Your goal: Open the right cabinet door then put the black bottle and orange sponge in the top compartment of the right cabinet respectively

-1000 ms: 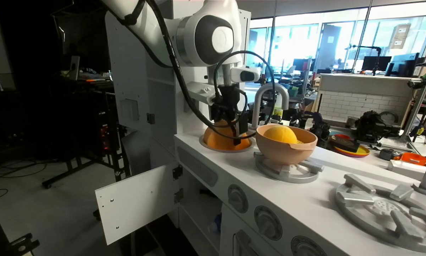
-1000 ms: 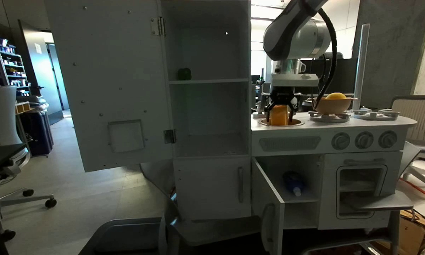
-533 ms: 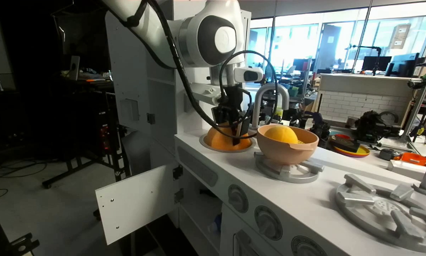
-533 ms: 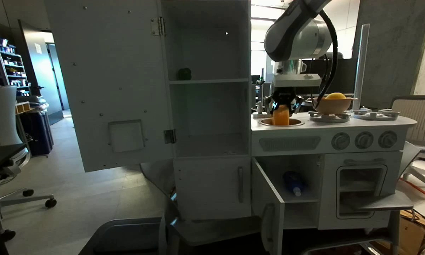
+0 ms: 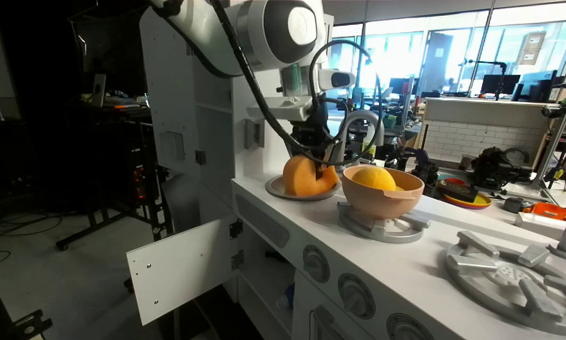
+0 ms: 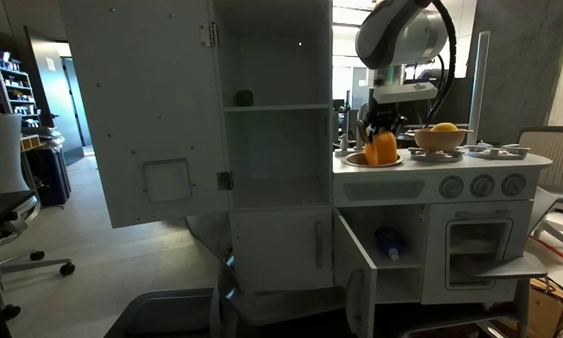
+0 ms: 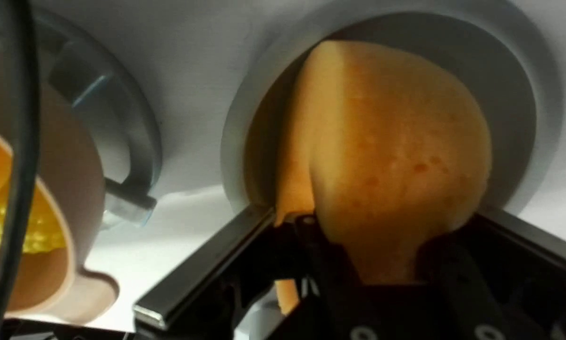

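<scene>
Sponge (image 6: pixel 385 149) has tilted and risen in the sink (image 7: pixel 549 104), squeezed in the claw (image 7: pixel 377 218), so from here the pick looks good, stowing likely next.

Lab: robot arm (image 6: pixel 405 44), toy kitchen (image 6: pixel 380 190)

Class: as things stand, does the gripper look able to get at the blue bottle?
Probably not directly: the gripper looks clamped on the orange sponge, and the counter covers the blue bottle. The open cabinet door leaves its front free.
</scene>
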